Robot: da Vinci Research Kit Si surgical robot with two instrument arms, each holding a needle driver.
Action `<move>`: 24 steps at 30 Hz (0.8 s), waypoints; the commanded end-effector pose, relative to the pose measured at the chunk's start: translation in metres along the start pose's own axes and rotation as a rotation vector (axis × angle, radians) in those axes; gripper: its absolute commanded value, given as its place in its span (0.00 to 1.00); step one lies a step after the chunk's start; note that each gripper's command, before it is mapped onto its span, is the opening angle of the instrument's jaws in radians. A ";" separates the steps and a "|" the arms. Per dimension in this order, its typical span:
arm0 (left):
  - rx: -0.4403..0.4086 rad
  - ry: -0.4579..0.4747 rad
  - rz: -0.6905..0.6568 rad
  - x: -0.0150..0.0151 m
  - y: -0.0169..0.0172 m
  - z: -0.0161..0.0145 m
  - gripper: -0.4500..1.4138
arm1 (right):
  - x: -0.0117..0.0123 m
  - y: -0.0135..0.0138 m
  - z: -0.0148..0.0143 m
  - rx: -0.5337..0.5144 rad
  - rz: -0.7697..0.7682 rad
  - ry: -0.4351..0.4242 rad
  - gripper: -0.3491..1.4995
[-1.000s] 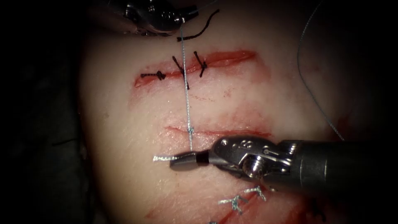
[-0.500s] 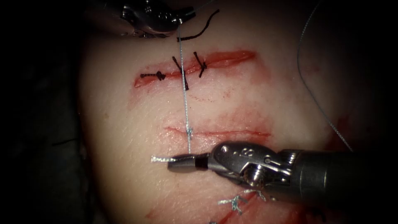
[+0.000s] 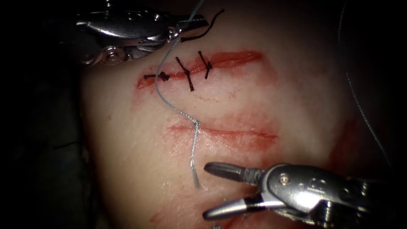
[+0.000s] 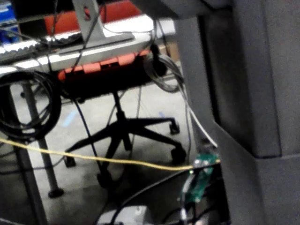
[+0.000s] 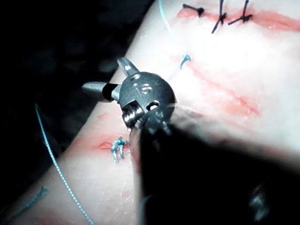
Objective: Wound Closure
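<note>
At the upper left of the endoscope view, we are seeing the left hand (image 3: 188, 21) lying across the edge of the tissue (image 3: 254, 97). Its jaws are looking closed on the thread (image 3: 163, 91), as far as we can judge. From there the thread is running down in a slack curve past the black stitches (image 3: 185, 72) of the upper cut (image 3: 237, 57). It is ending at a knot (image 3: 197, 123), which is sitting at the left end of the cut (image 3: 237, 134) in the middle of the tissue.

Below the knot, the short tail (image 3: 193, 161) is lying loose on the tissue, held by nothing. Red fluid (image 3: 258, 142) is staining the skin around the cut. Where the needle is lying we cannot tell.

Further right, the right hand (image 3: 210, 191) is hovering just beside the frayed tip of the tail. Its jaws are standing wide apart and holding nothing, and the right wrist view is showing the same spread jaws (image 5: 105, 75).

We are judging the thread to be light, limp and braided, so it is likely to fray and slip. A grip on the tail a little above its tip would be the safer hold. The tissue is looking soft and wet, and it is likely to tear if pulled hard at the knot.

Faint marks (image 3: 316, 186) are showing on the body of the right hand, but we cannot read them.
</note>
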 end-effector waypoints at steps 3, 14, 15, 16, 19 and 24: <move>-0.053 0.052 -0.065 -0.0001 0.0019 0.0002 0.00 | 0.0010 0.0020 0.0004 -0.093 0.064 0.034 0.63; -0.167 0.178 -0.218 0.0011 0.0012 0.0004 0.00 | -0.0052 0.0090 0.0042 -0.368 0.041 -0.156 0.86; -0.171 0.183 -0.234 0.0011 0.0011 0.0006 0.00 | -0.0056 0.0093 0.0047 -0.369 0.037 -0.157 0.86; -0.177 0.189 -0.232 0.0012 0.0010 0.0010 0.00 | -0.0060 0.0098 0.0058 -0.364 0.036 -0.164 0.86; -0.184 0.191 -0.237 0.0015 0.0009 0.0015 0.00 | -0.0057 0.0101 0.0070 -0.353 0.031 -0.170 0.87; -0.194 0.192 -0.238 0.0017 0.0011 0.0025 0.00 | -0.0042 0.0099 0.0081 -0.308 0.030 -0.183 0.88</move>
